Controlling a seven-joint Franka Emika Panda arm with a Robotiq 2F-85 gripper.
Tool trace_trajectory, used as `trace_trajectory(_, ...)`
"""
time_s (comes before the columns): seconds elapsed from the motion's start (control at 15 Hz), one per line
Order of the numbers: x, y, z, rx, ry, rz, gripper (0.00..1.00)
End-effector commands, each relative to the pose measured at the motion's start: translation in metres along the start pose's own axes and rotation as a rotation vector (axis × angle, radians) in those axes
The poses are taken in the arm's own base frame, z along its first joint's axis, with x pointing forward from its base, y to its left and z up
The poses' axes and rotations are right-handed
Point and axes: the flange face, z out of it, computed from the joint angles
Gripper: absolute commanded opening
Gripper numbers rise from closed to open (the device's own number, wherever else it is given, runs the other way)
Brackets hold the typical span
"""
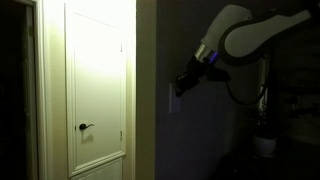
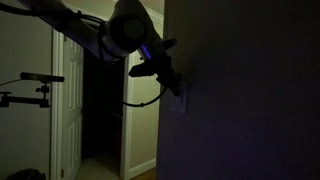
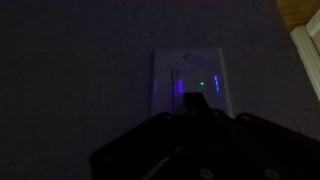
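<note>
The switch sits on the dark wall, with a green light glowing on its plate. The gripper has its fingers pressed together and holds nothing; its tip is at the plate, though contact is unclear. The arm reaches over from above, wrist bent down. A white door stands past the wall's corner.

pale wall switch plate, upright on the dark wall, a small green light glowing on it
</note>
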Motion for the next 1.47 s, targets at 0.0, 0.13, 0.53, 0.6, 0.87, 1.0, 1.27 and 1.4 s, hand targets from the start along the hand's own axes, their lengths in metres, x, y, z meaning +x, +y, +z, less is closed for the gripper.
trace_trajectory(0.0,-0.012,-0.001,-0.006,-0.006,-0.006,-0.013,0.05)
trace_trajectory(0.13,-0.032,-0.003,-0.012,-0.007,-0.060,-0.051,0.05)
trace_trajectory(0.53,-0.100,-0.012,-0.014,-0.029,-0.348,-0.157,0.32)
trace_trajectory(0.6,-0.109,-0.012,-0.014,-0.038,-0.397,-0.170,0.34)
trace_trajectory(0.87,-0.139,-0.011,-0.010,-0.046,-0.568,-0.197,0.59)
trace_trajectory(1.0,-0.150,-0.009,-0.008,-0.050,-0.622,-0.204,0.73)
trace_trajectory(1.27,-0.163,-0.008,-0.005,-0.063,-0.689,-0.214,0.97)
trace_trajectory(1.4,-0.168,-0.008,-0.004,-0.069,-0.719,-0.217,1.00)
